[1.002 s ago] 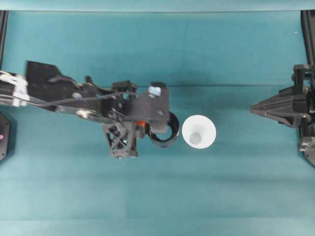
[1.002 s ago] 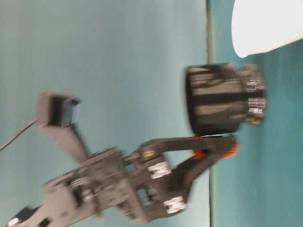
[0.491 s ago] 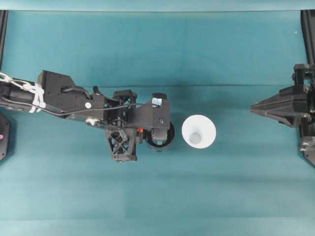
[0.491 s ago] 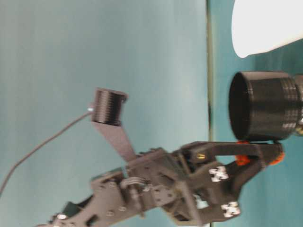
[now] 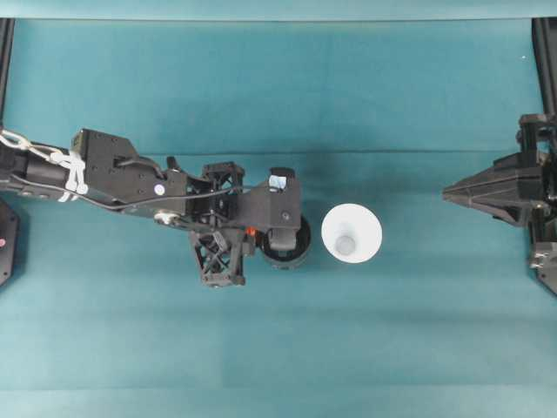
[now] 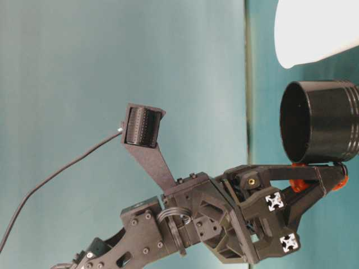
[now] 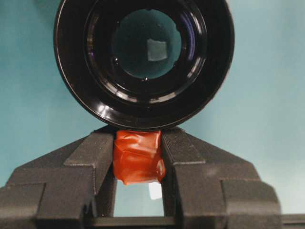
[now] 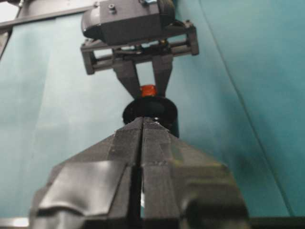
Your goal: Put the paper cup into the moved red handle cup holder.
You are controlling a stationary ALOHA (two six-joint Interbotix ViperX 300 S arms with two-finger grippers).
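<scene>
Steadied since a second ago, the left gripper [image 7: 138,164] pinches the red handle cup holder [image 7: 143,62] by its tab; right gripper [image 8: 141,125] closed, empty; light, crushable paper cup [image 5: 352,232] just beyond: grasp gently at its rim

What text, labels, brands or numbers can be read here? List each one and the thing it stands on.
No readable text in these views.
The paper cup: plain white, no print.
The red handle cup holder: glossy black, no label; its red handle is bare.
The left gripper, shut on the handle: no lettering to read.
The right gripper, shut: plain black.
The small white marks on the left arm are shapes, not letters.
</scene>
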